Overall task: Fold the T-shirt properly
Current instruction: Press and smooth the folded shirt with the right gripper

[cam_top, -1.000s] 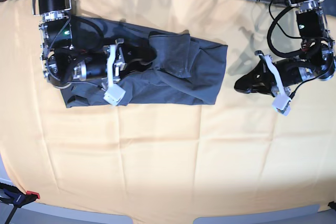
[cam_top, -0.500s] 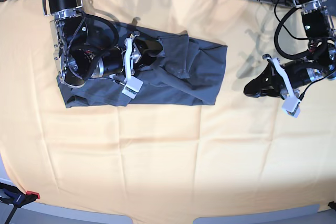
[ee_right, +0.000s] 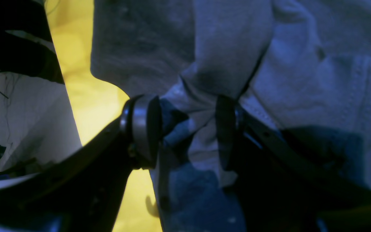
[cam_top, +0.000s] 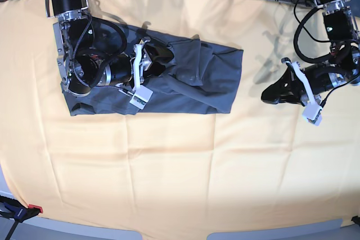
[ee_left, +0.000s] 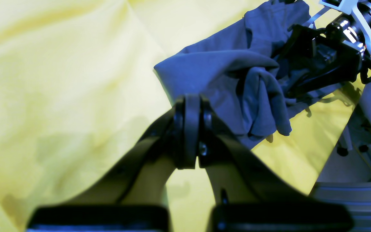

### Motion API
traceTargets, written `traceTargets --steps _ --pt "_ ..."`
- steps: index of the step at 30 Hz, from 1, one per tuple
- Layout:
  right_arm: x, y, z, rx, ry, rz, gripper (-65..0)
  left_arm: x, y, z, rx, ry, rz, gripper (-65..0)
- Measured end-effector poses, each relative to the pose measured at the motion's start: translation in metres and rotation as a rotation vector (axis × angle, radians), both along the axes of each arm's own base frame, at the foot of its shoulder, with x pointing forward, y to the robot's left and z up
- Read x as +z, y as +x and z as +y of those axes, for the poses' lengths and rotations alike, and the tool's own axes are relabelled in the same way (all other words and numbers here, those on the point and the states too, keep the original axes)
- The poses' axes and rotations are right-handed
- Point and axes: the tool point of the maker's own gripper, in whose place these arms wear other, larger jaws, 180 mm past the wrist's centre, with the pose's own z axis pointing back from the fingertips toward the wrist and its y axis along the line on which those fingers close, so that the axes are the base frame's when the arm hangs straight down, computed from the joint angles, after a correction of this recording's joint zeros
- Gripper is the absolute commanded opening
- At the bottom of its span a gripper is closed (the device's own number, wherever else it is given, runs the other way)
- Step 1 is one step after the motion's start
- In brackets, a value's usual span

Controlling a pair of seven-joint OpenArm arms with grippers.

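Yellow-orange cloth spread over the whole tabletop. On its upper left, the T-shirt: a dark, rumpled band, partly doubled over, not yet a neat fold. Right gripper low over the shirt's middle, parted narrowly with a bunched ridge of fabric between the pads, probably to drag that layer across. Whether actually pinched or merely straddled: cannot tell. Left gripper off the garment, above bare cloth, closed on nothing, seemingly parked clear. Shirt's left end masked by the right arm; neck label nowhere visible.
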Motion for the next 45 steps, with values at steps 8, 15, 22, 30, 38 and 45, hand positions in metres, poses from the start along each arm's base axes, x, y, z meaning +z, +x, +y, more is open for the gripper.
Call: traceTargets --steps 8,15,22,30,38,45 --pt "0.000 0.001 0.003 0.007 0.000 -0.013 -65.0 0.000 -0.001 -0.001 -0.002 -0.006 0.001 -65.0" --pt "0.045 0.004 0.021 0.059 0.109 -0.110 -65.0 -0.002 -0.003 -0.002 -0.003 -0.013 0.009 -65.0" --pt "0.058 0.009 0.019 0.055 0.114 -0.163 -65.0 -0.001 -0.004 -0.002 -0.006 -0.017 0.009 -65.0" --pt "0.074 0.042 -0.014 -0.019 0.068 -0.245 -65.0 0.002 -0.005 -0.005 -0.016 -0.036 0.008 -65.0" --pt "0.081 0.053 -0.019 -0.021 0.050 -0.273 -65.0 0.002 -0.009 -0.007 -0.023 -0.062 0.015 -65.0" --pt "0.070 0.064 -0.034 -0.056 -0.057 -0.307 -65.0 0.003 -0.012 -0.010 -0.041 -0.076 0.024 -65.0"
